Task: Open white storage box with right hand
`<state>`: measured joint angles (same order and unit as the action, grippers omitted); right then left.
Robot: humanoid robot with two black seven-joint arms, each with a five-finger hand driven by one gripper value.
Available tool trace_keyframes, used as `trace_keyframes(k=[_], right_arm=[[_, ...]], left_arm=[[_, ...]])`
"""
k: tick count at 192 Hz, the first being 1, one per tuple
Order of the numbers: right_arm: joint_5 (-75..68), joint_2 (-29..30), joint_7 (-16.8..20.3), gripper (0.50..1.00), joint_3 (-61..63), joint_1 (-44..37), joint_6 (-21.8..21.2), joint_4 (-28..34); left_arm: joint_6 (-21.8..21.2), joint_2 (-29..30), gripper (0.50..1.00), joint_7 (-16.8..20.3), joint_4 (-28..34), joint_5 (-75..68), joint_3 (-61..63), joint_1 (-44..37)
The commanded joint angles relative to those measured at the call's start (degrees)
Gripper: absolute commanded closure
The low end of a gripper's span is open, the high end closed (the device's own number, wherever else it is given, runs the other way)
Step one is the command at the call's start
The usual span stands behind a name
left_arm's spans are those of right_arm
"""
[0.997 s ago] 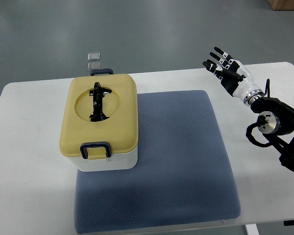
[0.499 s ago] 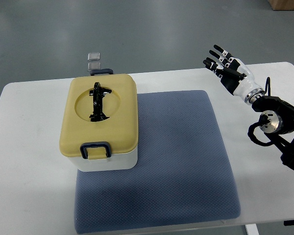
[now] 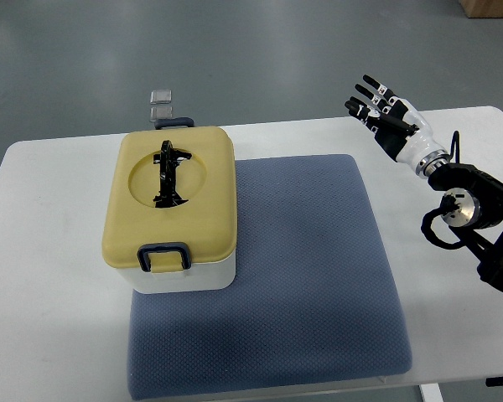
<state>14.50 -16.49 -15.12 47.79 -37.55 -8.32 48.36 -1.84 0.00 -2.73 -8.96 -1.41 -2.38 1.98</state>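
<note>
right hand point(image 3: 386, 117): raised over the far right part of the worktop point(image 3: 50, 251), fingers point(image 3: 366, 95) spread and pointing away from the robot, holding nothing; its arm comes in from the right edge.
left hand: not in the picture.
step in hand: by my reading, the approach has hardly begun; the hand is well apart from the box, with the right part of the blue mat point(image 3: 310, 268) between them.
white storage box point(image 3: 180, 272): stands on the left part of the mat, white body under a closed yellow lid point(image 3: 205, 209).
lid details: a black carrying handle point(image 3: 166, 174) lies folded flat in a round recess on top; a dark blue latch point(image 3: 162, 255) sits at the near edge, and another dark blue latch point(image 3: 174, 123) shows at the far edge.
contents: hidden, since the lid is shut; nothing can be said of what is inside.
next move, as i judge it: the hand must cross leftward over the mat and come down to the box, most likely to a latch or the lid edge; which latch must be freed first i cannot tell.
likely difficulty: the latches are small and lie close against the lid, so the fingertips would need careful placing.
beyond the worktop: two small clear items point(image 3: 160, 103) lie on the floor past the far edge, too small to identify.
</note>
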Motion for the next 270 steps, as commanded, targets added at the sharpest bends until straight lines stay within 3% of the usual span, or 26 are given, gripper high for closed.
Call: trace_keyframes(k=[1,56,93,133,170,216,270], right_arm=[[0.09,-0.12,-0.08,0.570,-0.16,-0.15,-0.03,0.15],[3.08,-1.26,-0.17,0.570,-0.51,-0.59,-0.38,1.12],[3.69,-7.59,-0.61,0.572,-7.80,-7.45,-3.55,1.21],[3.43,-12.95,-11.24,0.574,-33.72,-23.70,-3.90,2.00],[4.04,-12.69,-16.34,0.574,-49.37,-34.43,-3.55,4.28],[12.65,-11.28,-16.78,0.574,-53.42,-42.25,-3.28,8.41],[26.37,-6.62,-17.22,0.574,-55.53,-46.74,-1.52,8.41]], left_arm=[[0.00,0.00,0.500,0.00,0.00,0.00,0.00,-0.04],[0.00,0.00,0.500,0.00,0.00,0.00,0.00,0.04],[0.00,0.00,0.500,0.00,0.00,0.00,0.00,-0.04],[0.00,0.00,0.500,0.00,0.00,0.00,0.00,0.04],[0.00,0.00,0.500,0.00,0.00,0.00,0.00,0.04],[0.00,0.00,0.500,0.00,0.00,0.00,0.00,-0.04],[0.00,0.00,0.500,0.00,0.00,0.00,0.00,0.04]])
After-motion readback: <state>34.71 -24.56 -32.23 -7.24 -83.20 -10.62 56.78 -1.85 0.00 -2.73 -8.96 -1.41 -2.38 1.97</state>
